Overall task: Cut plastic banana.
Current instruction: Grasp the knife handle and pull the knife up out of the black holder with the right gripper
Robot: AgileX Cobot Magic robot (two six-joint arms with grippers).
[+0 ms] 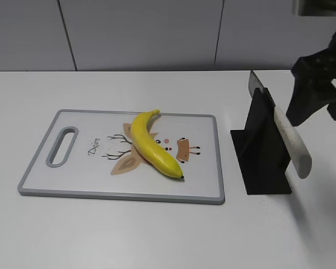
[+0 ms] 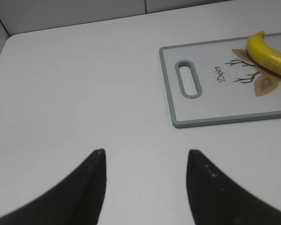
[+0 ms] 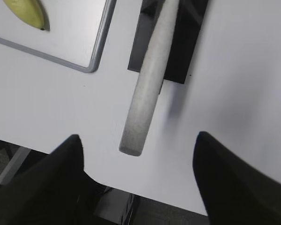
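**Banana waits, knife unclaimed**

The banana [image 1: 154, 144] lies diagonally on the cutting board [image 1: 73, 178]; glossy and curved, it likely rolls, so steady it mid-body. Both grippers, left [image 2: 145, 157] and right [image 3: 136, 140], gape empty; the knife [image 1: 291, 141] rests in its stand [image 1: 262, 151].

right claw [image 3: 136, 180] spread — knife handle [image 3: 145, 93] between, untouched

Slanted exterior—downward wrists—shared cutting board [image 1: 207, 162]
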